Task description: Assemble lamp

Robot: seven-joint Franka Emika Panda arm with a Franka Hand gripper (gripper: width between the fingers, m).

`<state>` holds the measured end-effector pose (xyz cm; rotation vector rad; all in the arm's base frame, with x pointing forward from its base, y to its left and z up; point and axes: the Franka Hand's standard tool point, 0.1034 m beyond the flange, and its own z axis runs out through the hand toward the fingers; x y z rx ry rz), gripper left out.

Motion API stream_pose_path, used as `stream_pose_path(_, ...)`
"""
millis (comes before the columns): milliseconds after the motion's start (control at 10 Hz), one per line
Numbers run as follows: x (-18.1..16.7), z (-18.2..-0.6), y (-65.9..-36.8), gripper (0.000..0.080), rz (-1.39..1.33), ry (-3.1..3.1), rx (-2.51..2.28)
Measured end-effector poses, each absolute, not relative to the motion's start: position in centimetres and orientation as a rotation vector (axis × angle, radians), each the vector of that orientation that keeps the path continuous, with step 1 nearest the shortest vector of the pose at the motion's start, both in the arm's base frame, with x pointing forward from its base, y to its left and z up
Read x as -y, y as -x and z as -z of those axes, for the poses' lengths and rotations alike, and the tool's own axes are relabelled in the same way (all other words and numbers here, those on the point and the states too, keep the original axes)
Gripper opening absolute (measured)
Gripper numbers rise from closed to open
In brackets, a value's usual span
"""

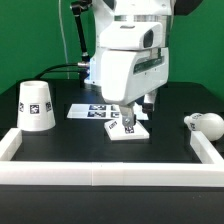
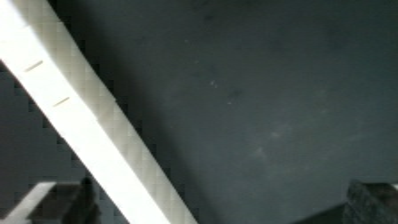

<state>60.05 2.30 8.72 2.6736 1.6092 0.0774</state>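
Observation:
The lamp's small square base lies flat on the dark mat in the middle, its tags facing up. My gripper hangs in front of it, nearer the exterior camera, fingertips higher than its top. In the wrist view the gripper is open: the two dark fingertips sit far apart in the corners. A white bar runs slantwise between them, nearer one finger; I cannot tell which part it is. The tapered shade stands at the exterior view's left. The round bulb lies at the right.
The marker board lies flat just behind the base, towards the exterior view's left. A low white wall borders the mat at the front and both sides. A black cable hangs behind the arm.

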Motion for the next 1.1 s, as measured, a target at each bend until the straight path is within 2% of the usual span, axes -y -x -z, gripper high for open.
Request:
stream_pose_path(500,-2.1,-8.8,-59.9,0.0699,-0.078,-2.669,-1.614)
stream_pose_path(600,-1.7,-9.2,-59.0,0.0699,-0.101,-2.668,-1.594)
stream_pose_path(900,-1.5,-9.9,-53.9,0.0699,-0.136,-2.710,-1.495)
stream_pose_path(1100,-1.4,-9.8,-53.3,0.0699,-0.129,-2.803,-1.334)
